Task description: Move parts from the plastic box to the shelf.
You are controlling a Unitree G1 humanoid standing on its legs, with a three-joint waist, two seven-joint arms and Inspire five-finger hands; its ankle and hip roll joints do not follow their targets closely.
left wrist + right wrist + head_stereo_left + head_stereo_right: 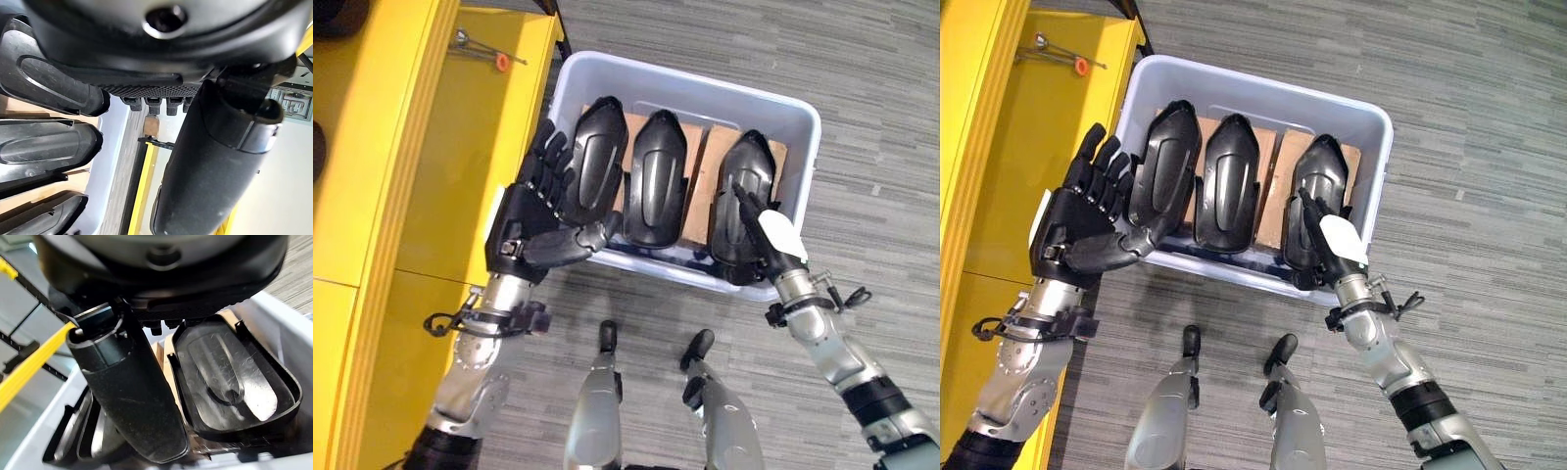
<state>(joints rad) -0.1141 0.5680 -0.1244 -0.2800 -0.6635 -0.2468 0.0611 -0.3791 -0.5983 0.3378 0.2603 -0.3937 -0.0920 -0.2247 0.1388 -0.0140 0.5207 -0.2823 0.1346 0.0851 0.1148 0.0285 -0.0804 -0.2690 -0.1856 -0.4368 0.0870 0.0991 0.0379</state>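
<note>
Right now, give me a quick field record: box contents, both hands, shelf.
box: pale plastic box on the floor beside the yellow shelf
parts: three black parts, left part, middle part, right part, lying on cardboard
left hand: left hand at the left part, fingers straight along its outer side, thumb above its near end
right hand: right hand at the right part's near end, grip unclear
shelf: a small tool with an orange tip, black objects partly seen at its left edge
</note>
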